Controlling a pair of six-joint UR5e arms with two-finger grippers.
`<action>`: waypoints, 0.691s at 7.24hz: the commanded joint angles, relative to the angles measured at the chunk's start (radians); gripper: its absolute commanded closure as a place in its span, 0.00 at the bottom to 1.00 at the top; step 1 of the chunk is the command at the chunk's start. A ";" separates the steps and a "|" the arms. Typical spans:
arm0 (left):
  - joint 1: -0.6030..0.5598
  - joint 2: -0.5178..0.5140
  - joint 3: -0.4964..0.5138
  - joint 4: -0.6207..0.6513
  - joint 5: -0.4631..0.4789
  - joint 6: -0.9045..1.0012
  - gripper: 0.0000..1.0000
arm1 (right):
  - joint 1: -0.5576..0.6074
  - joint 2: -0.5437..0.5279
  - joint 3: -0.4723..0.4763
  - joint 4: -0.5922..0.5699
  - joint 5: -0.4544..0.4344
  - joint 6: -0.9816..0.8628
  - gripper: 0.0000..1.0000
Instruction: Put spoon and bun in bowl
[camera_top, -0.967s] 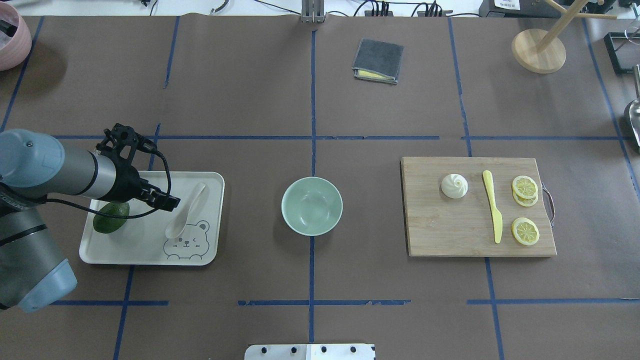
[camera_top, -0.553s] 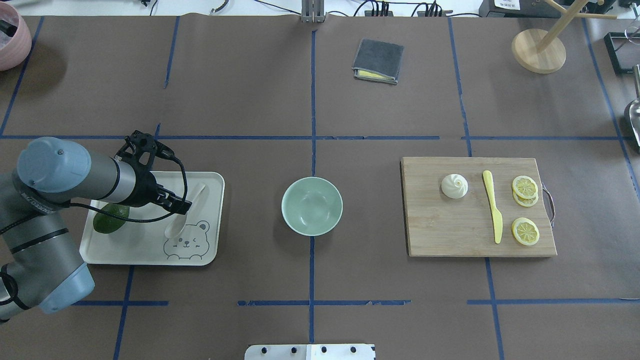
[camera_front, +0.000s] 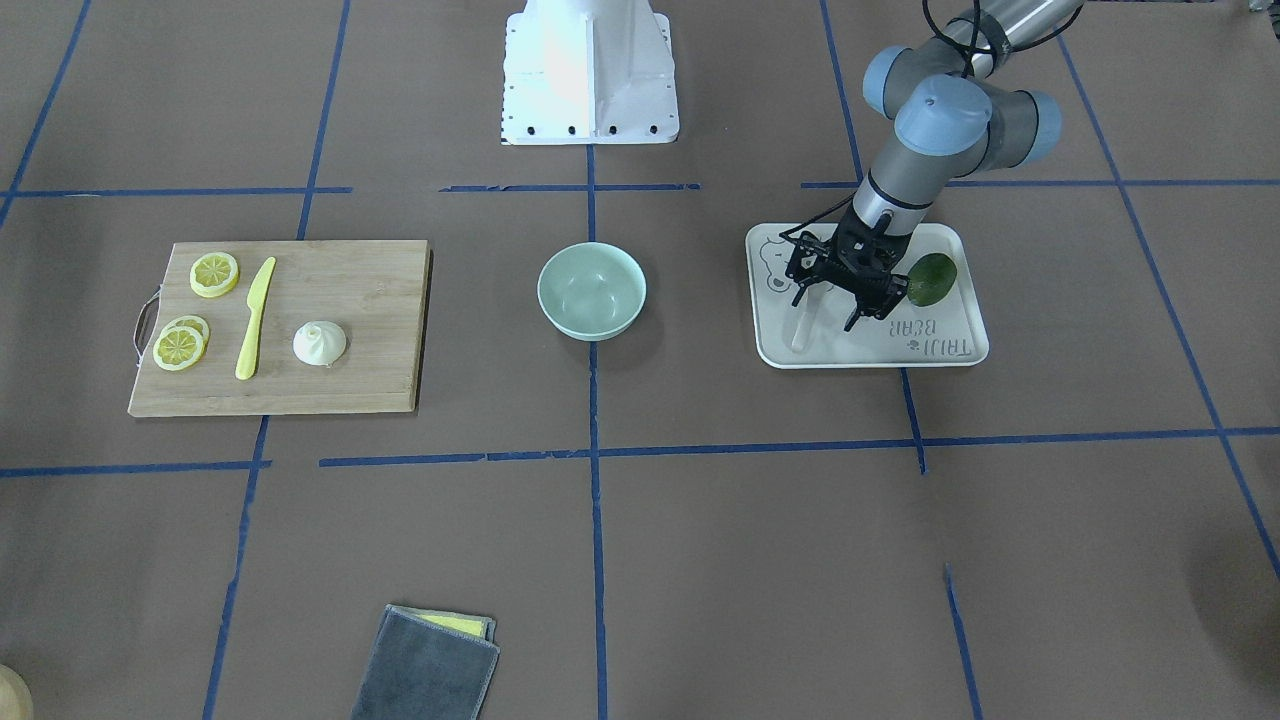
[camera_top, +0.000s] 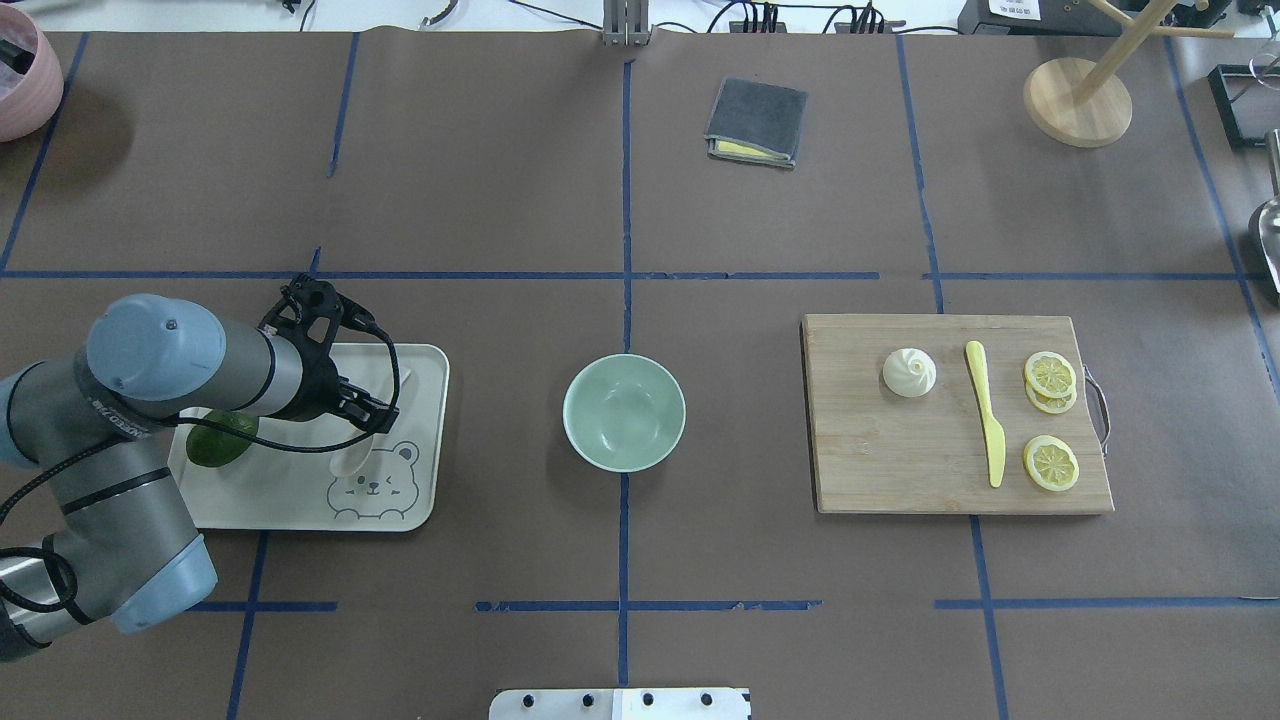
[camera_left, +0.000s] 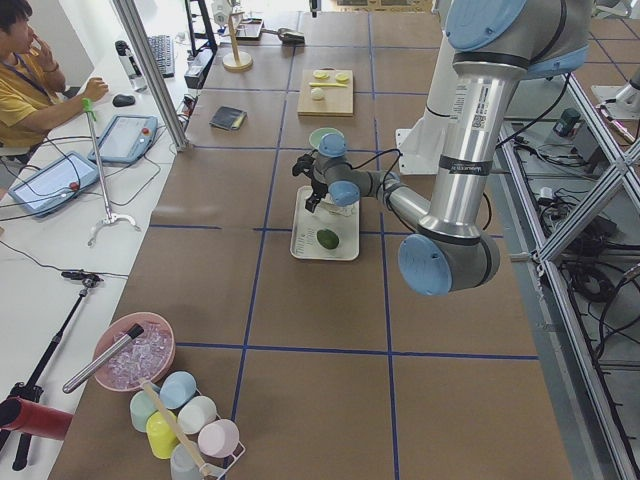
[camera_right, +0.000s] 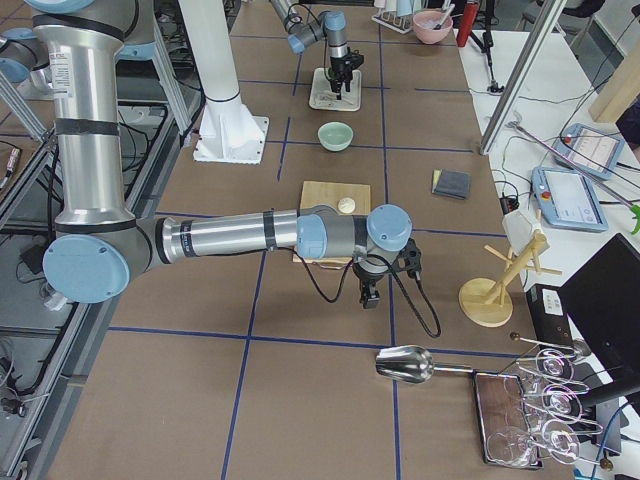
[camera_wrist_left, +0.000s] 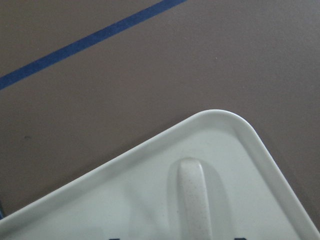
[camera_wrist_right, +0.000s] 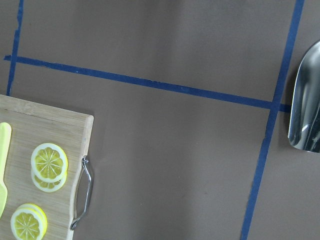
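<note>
The pale spoon (camera_top: 352, 458) lies on the white tray (camera_top: 290, 495), with its handle (camera_wrist_left: 192, 195) pointing to the tray's far corner. My left gripper (camera_top: 377, 416) is open and low over the spoon's handle, its fingers to either side; it also shows in the front view (camera_front: 832, 305). The mint-green bowl (camera_top: 624, 412) stands empty at the table's middle. The white bun (camera_top: 908, 372) sits on the wooden cutting board (camera_top: 900, 465). My right gripper (camera_right: 368, 292) shows only in the exterior right and left views, beyond the board's end; I cannot tell if it is open.
A green avocado (camera_top: 222, 441) lies on the tray beside my left wrist. A yellow knife (camera_top: 985, 412) and lemon slices (camera_top: 1050, 464) share the board. A grey cloth (camera_top: 756, 121) and a wooden stand (camera_top: 1077, 101) are at the far side. A metal scoop (camera_wrist_right: 307, 100) lies at the right.
My left arm has moved down and slightly right over the tray. Its gripper has moved from beside the spoon to over the spoon's handle. The other things have not moved.
</note>
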 joint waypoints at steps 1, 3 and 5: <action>0.003 -0.003 -0.002 0.000 -0.003 -0.002 0.39 | -0.003 0.000 -0.001 0.000 0.000 0.001 0.00; 0.009 -0.003 -0.002 0.000 -0.003 0.000 0.51 | -0.006 0.000 -0.001 0.000 0.000 0.001 0.00; 0.017 -0.003 -0.001 0.000 -0.003 0.000 0.52 | -0.010 0.000 -0.005 0.000 0.000 0.001 0.00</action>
